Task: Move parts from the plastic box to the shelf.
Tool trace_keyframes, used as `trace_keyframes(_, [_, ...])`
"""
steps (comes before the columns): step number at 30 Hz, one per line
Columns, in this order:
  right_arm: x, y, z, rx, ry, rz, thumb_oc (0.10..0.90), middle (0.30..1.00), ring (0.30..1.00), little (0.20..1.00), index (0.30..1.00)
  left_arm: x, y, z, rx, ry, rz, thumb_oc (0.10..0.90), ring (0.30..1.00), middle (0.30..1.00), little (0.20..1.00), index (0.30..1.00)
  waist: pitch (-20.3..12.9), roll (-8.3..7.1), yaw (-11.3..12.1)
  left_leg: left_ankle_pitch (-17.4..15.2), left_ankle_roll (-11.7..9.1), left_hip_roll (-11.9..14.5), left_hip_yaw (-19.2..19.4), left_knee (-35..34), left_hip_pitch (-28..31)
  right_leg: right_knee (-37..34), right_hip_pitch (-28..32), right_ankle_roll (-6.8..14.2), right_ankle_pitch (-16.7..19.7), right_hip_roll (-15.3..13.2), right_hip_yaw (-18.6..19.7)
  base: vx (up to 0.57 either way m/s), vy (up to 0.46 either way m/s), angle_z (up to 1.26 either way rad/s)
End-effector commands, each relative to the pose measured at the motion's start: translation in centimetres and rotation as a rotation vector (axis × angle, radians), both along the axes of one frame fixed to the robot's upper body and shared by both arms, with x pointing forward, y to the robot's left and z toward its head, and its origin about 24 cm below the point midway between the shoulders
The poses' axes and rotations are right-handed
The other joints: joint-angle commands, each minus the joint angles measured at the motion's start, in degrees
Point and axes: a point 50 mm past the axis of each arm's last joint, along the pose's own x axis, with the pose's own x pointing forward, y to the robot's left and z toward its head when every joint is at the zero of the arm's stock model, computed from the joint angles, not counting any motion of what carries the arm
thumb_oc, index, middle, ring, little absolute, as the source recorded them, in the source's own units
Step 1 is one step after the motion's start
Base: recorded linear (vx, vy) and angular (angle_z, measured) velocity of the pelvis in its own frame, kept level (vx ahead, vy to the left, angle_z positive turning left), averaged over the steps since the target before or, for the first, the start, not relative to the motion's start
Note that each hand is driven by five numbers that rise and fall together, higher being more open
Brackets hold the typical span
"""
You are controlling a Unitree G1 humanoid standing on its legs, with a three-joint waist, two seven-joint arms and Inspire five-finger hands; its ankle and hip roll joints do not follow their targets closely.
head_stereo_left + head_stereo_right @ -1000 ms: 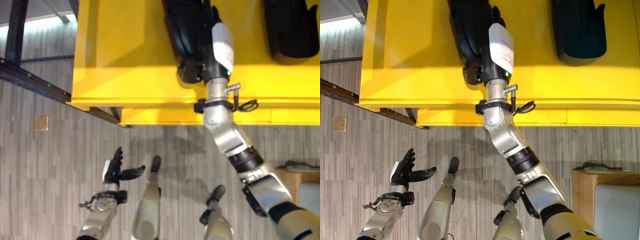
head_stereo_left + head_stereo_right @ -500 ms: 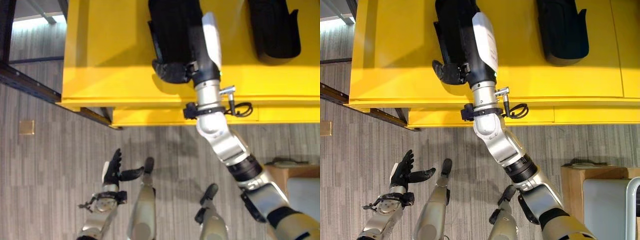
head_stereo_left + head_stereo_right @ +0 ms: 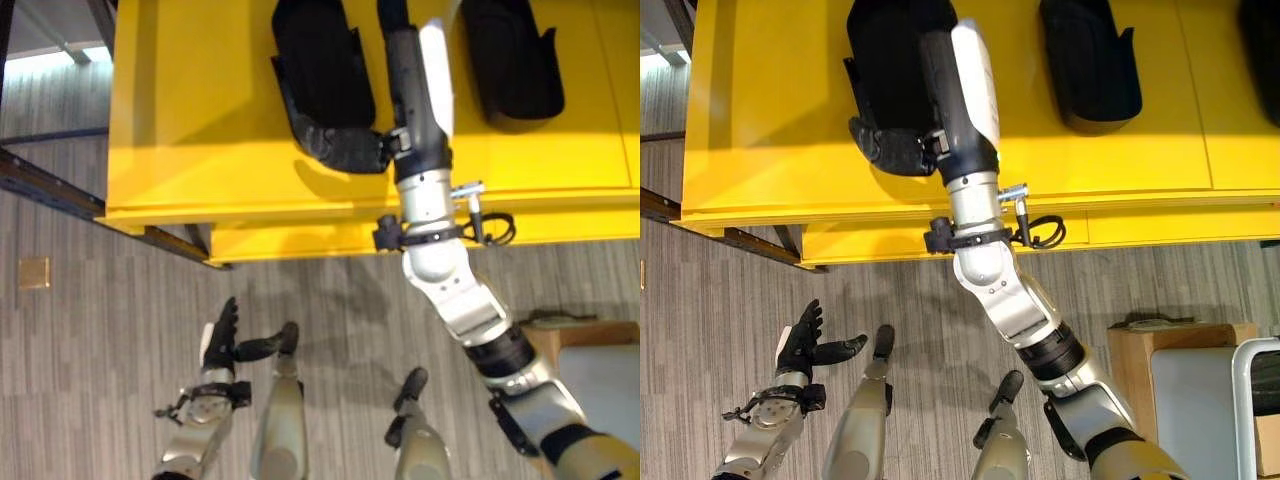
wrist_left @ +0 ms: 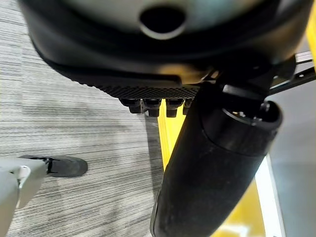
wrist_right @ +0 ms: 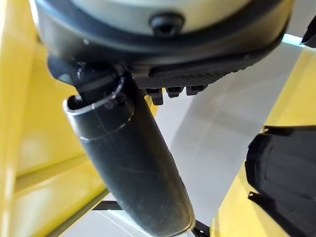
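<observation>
Yellow shelf (image 3: 200, 120) carries three black parts (image 3: 318, 70), well apart. Right robot hand (image 3: 940, 70) rises edge-on at the right side of the left part, fingers straight. Left robot hand (image 3: 222, 340) hangs low above the floor, fingers apart.

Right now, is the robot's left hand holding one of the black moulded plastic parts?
No: the left hand hangs open above the grey floor, while the black moulded plastic parts lie on the yellow shelf.

My two head eyes are looking straight down, sharing the yellow shelf (image 3: 200, 120) at twelve o'clock and grey floor (image 3: 90, 340) below. My left wrist camera is peering close along my left hand (image 4: 158, 106) toward floor; my right one is facing the shelf.
</observation>
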Motion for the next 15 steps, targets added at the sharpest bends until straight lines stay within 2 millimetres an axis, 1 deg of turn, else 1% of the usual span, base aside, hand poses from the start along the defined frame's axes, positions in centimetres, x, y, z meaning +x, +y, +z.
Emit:
trace_keyframes(1, [-2.4,-2.0,0.2,0.156,-0.07,0.156,0.9,1.0,1.0,1.0,1.0,-0.7,0.2,1.7,0.008,-0.102,-0.016,0.9,1.0,1.0,1.0,1.0,-6.87,-0.26,-0.55,-1.38,5.15,-1.14,5.72,-8.8,11.89,4.87,2.33,0.61,-1.13,1.83,2.27,0.03,-0.061,-0.12])
trace_keyframes(2, [-2.5,-2.0,0.2,0.156,-0.068,0.156,0.9,1.0,1.0,1.0,1.0,-0.8,0.2,1.7,0.008,-0.101,-0.016,0.9,1.0,1.0,1.0,1.0,-6.9,-0.24,-0.51,-1.33,5.13,-1.11,5.75,-8.94,12.05,4.8,2.44,0.6,-1.11,1.87,2.26,0.04,-0.057,-0.17])
trace_keyframes(5, [-2.3,-3.3,-1.3,0.141,-0.02,0.119,0.9,1.0,1.0,1.0,1.0,-1.1,0.6,2.2,0.017,-0.119,-0.03,0.9,1.0,1.0,1.0,1.0,-8.34,0.03,-0.94,-1.02,4.79,-0.73,6.02,-10.2,13.8,4.02,3.97,0.66,-1.37,2.5,2.27,0.02,-0.038,-0.14])
trace_keyframes(6, [-2.4,-3.4,-1.3,0.141,-0.018,0.119,0.9,1.0,1.0,1.0,1.0,-1.1,0.6,2.1,0.017,-0.118,-0.03,0.9,1.0,1.0,1.0,1.0,-8.33,0.07,-0.91,-0.99,4.76,-0.69,6.01,-10.31,13.98,3.9,4.17,0.65,-1.33,2.56,2.22,0.04,-0.041,-0.09])
trace_keyframes(8, [-2.3,-4.6,-2.4,0.138,0.021,0.089,0.9,1.0,1.0,1.0,1.0,-1.5,1.1,2.7,0.025,-0.142,-0.029,0.9,1.0,1.0,1.0,1.0,-10.14,0.45,-1.28,-1.04,4.37,-0.18,6.23,-10.81,15.47,3.09,5.69,0.6,-1.83,3.13,1.98,0.05,-0.039,-0.06])
trace_keyframes(9, [-2.3,-4.6,-2.4,0.138,0.022,0.089,0.9,1.0,1.0,1.0,1.0,-1.6,1.1,2.7,0.025,-0.141,-0.029,0.9,1.0,1.0,1.0,1.0,-10.16,0.48,-1.28,-1.06,4.34,-0.14,6.21,-10.83,15.55,3.01,5.81,0.59,-1.81,3.18,1.94,0.04,-0.042,-0.05])
trace_keyframes(10, [-2.1,-5.2,-3.1,0.143,0.053,0.079,0.9,1.0,1.0,1.0,1.0,-1.8,1.4,3.1,0.03,-0.162,-0.029,0.9,1.0,1.0,1.0,1.0,-11.32,0.74,-1.51,-1.05,3.91,0.26,6.42,-10.93,16.19,2.34,6.75,0.55,-2.05,3.57,1.89,0.02,-0.044,-0.05])
trace_keyframes(15, [-1.8,-6.6,-5.0,0.175,0.15,0.064,0.9,1.0,1.0,1.0,1.0,-2.3,1.5,3.9,0.022,-0.197,-0.042,0.9,1.0,1.0,1.0,1.0,-13.71,1.09,-1.98,-0.39,2.73,1.37,6.47,-10.93,16.43,0.51,8.93,0.4,-2.22,4.53,1.04,0.0,-0.047,-0.07])
